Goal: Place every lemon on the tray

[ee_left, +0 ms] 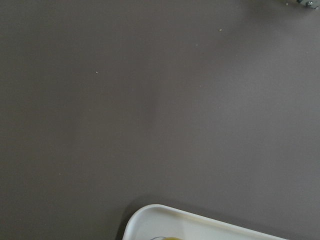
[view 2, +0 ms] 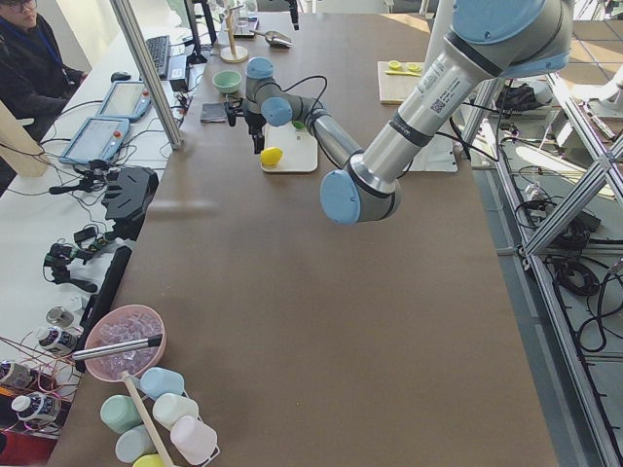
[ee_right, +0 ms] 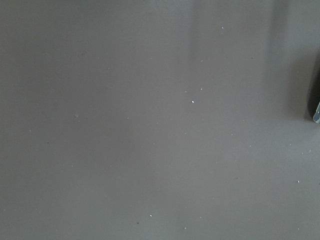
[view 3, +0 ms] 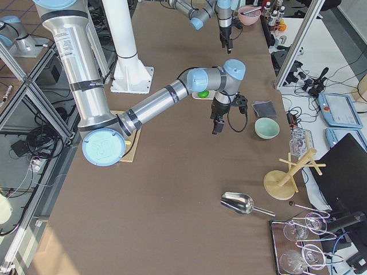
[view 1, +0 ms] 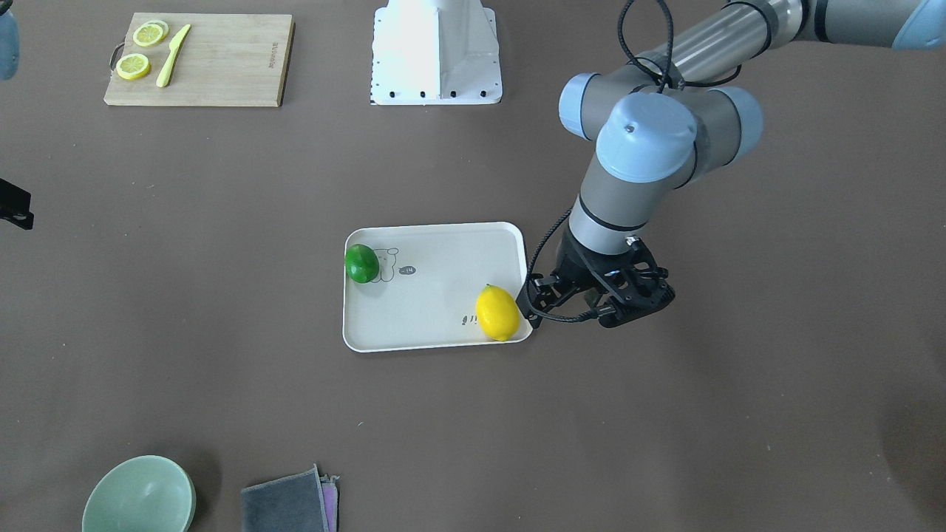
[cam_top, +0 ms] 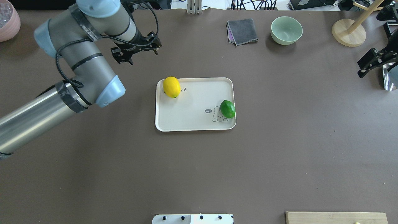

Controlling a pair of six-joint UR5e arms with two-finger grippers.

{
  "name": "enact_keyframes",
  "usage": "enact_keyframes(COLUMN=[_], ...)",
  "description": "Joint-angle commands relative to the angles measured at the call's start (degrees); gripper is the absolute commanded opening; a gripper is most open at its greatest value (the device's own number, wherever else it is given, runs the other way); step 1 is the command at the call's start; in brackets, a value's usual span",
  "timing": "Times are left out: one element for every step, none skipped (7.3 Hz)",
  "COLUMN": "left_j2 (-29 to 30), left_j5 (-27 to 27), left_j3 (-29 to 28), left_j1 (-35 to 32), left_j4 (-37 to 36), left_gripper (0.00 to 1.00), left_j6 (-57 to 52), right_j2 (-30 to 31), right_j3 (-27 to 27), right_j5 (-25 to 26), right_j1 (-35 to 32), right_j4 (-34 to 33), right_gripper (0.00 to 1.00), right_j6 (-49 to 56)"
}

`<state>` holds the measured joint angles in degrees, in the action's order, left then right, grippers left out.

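The pale tray (view 1: 436, 295) lies mid-table; it also shows in the overhead view (cam_top: 192, 105). The yellow lemon (view 1: 497, 312) (cam_top: 171, 87) rests in the tray's far corner on my left side. The green lemon (view 1: 361, 263) (cam_top: 227, 109) rests against the tray's rim on my right side, by the drawing. My left gripper (view 1: 584, 301) (cam_top: 136, 52) hangs open and empty above the table just outside the tray, past the yellow lemon. Its wrist view shows only a tray corner (ee_left: 150, 215) and a sliver of the yellow lemon, besides bare table. My right gripper (cam_top: 368, 63) is at the table's right edge; it is open and empty.
A bamboo cutting board (view 1: 199, 59) with lemon slices and a yellow knife lies near my base on the right side. A green bowl (cam_top: 286, 30), a grey cloth (cam_top: 242, 31) and a wooden stand (cam_top: 348, 32) sit at the far edge. A pink bowl (cam_top: 7, 20) is far left.
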<state>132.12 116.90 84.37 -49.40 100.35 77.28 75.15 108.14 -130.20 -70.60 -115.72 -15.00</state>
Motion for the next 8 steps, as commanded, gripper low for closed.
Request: enact_keyframes(left_j2=[-7.9,-12.1,-16.1,-21.7,-26.9,-29.7,-32.3,-35.8], left_j5=[7.9,7.9,8.3,8.6,8.8,10.0,12.8,13.3], left_j3=[0.5,0.8,1.0,2.3,3.2,3.2,3.2,3.2], left_j1=[-9.4,-12.1,-15.6,-18.7,-22.3,-26.1,-30.4,-34.1], left_j4=[-0.2,-0.2,-0.2,-0.2,-0.2,-0.7,-2.1,-3.7], left_gripper=[0.98,0.98,0.98,0.99,0.99,0.99,0.99,0.99], left_j6=[-17.2,-26.8,-37.2,-47.8,-56.7,-63.1,-69.4,-76.3], right_j2=[0.1,0.2,0.8,3.4,7.0,8.6,10.1,11.5], right_j3=[-0.7,-0.6,0.0,1.4,2.8,2.6,2.3,1.6], right_j5=[0.0,-0.1,-0.1,-0.5,-2.3,-2.4,-1.9,-1.6], right_j1=[0.0,-0.1,-0.4,-1.8,-3.7,-5.8,-7.3,-9.5], right_j4=[0.3,0.1,0.1,0.1,0.4,0.0,0.1,0.1], right_gripper=[1.00,1.00,1.00,1.00,1.00,1.00,1.00,1.00], right_j6=[0.2,0.4,0.5,1.2,5.7,10.3,13.3,17.9])
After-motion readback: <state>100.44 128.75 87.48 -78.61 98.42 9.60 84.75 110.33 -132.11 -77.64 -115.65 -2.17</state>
